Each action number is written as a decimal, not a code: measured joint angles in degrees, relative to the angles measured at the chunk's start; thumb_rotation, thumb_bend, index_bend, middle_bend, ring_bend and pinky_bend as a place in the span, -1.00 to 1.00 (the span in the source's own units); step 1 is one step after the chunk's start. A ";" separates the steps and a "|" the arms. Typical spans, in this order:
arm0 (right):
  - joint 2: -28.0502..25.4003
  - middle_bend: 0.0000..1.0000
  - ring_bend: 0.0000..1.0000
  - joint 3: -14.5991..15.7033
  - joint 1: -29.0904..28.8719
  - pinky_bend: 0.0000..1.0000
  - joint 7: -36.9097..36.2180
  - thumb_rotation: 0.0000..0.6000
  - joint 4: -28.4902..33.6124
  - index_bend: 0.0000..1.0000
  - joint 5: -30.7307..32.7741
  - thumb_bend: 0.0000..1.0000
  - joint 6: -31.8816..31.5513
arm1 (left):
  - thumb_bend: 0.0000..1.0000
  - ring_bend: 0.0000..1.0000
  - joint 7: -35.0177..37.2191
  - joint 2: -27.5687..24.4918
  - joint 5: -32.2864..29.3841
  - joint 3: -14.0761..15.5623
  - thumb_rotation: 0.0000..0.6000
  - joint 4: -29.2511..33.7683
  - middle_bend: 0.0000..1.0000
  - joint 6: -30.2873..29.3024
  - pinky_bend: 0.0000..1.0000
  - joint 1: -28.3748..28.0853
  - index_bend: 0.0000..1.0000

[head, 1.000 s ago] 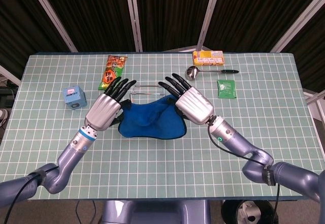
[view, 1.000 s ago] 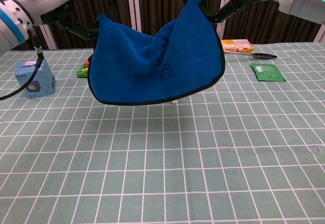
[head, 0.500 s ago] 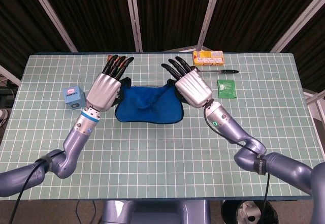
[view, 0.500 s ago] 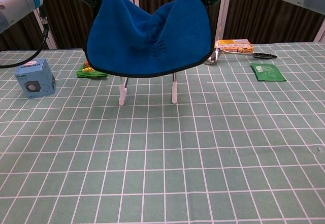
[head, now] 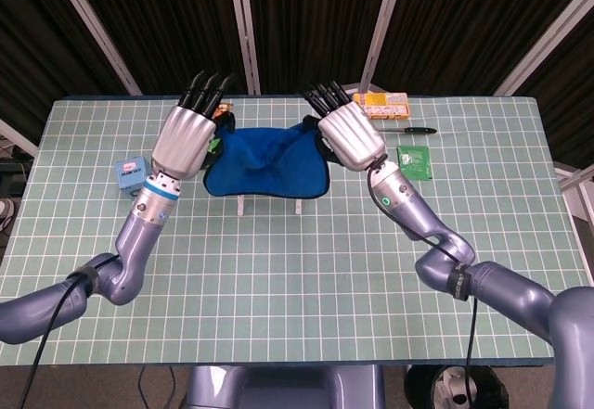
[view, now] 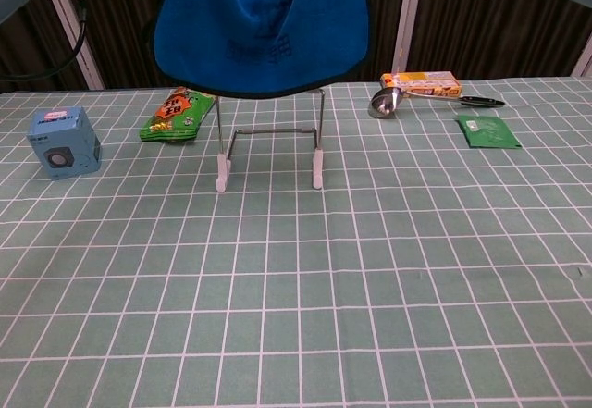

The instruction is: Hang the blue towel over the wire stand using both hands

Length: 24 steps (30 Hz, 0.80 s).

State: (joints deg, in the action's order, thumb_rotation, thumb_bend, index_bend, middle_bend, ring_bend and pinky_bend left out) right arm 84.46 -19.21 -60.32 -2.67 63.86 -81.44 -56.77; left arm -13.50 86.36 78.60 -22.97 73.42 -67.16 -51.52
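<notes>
Far left of the head view sits the blue box (head: 132, 175), and just right of it my left hand (head: 185, 140) pinches the left top corner of the blue towel (head: 264, 162), its other fingers stretched toward the back of the table. Since a second ago I have lifted both hands and carried them away from me, so the towel, which hung low in front of the wire stand (view: 269, 153) and hid it in the chest view, now hangs above it: both white feet and the cross bar show below the hem at centre frame. The snack packet (view: 178, 115) has come into sight at the left too. I judge the cloth is now high enough to clear the top rail; what remains is lowering it so it drapes on both sides. Right of centre, my right hand (head: 349, 135) grips the other corner, with the ladle (view: 400, 100), yellow box (head: 380, 105) and green sachet (head: 414, 161) beyond it.
</notes>
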 measured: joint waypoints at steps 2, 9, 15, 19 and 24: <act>0.48 -0.80 -1.00 -0.11 -0.50 -0.94 -0.37 1.00 -0.93 0.29 0.60 0.19 0.88 | -0.02 -1.00 -0.15 0.31 -0.81 -0.01 1.00 -0.45 -1.00 0.29 -1.00 -0.18 0.63; 3.08 -0.79 -1.00 1.15 -1.05 -0.99 -1.57 1.00 -5.23 0.29 1.30 0.20 2.49 | -0.02 -1.00 1.34 2.97 -3.06 0.99 1.00 -5.21 -1.00 2.07 -1.00 -0.69 0.63; 6.03 -0.79 -1.00 3.54 -0.72 -1.00 -3.46 1.00 -9.08 0.29 0.66 0.20 2.99 | -0.02 -1.00 4.58 6.41 -4.41 2.57 1.00 -10.79 -1.00 3.80 -1.00 -0.83 0.63; 7.44 -0.79 -1.00 4.83 -0.33 -1.00 -4.90 1.00 -10.68 0.29 0.08 0.19 3.05 | -0.02 -1.00 6.71 8.36 -4.81 3.79 1.00 -13.95 -1.00 4.80 -1.00 -0.72 0.63; 8.84 -0.78 -1.00 6.04 0.18 -1.00 -6.34 1.00 -12.74 0.29 -0.51 0.20 2.96 | -0.02 -1.00 9.69 10.17 -4.76 5.28 1.00 -17.01 -1.00 5.77 -1.00 -0.41 0.63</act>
State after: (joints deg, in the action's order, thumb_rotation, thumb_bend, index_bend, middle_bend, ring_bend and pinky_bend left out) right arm 93.30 -13.17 -60.14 -9.00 51.12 -81.95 -53.81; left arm -3.80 96.53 73.84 -17.69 56.41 -61.39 -51.93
